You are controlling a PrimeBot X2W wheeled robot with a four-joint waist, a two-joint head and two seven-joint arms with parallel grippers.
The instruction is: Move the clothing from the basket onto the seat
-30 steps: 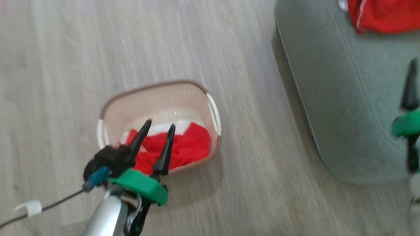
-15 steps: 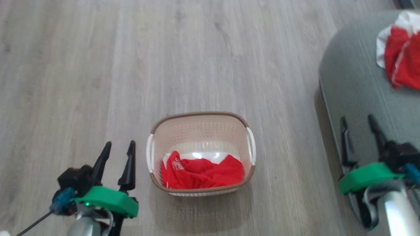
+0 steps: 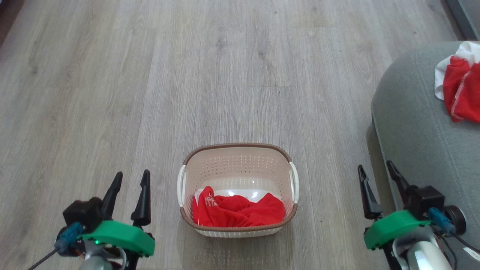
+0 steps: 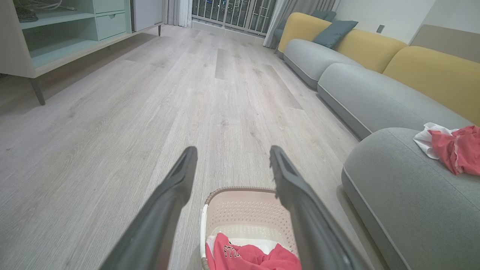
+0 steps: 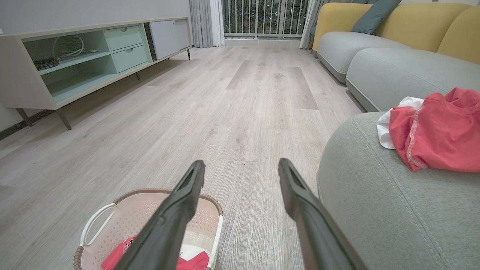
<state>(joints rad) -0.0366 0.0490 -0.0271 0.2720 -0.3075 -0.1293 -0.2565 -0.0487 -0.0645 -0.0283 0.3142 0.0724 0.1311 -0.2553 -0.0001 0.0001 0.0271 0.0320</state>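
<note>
Floor point(image 3: 240, 75), basket point(image 3: 238, 145) beside left tool point(image 3: 132, 173)

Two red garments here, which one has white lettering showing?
The garment lying in the basket: white letters show on its left fold. The other garment, on the seat, shows white edge stitching and a white part instead.

The seat point(image 3: 412, 131) and the clothing point(image 3: 463, 93) on it run off the head view's right edge; the basket point(image 3: 240, 165) floor is partly hidden under a red garment point(image 3: 240, 212), its lettering partly lost in folds.
</note>
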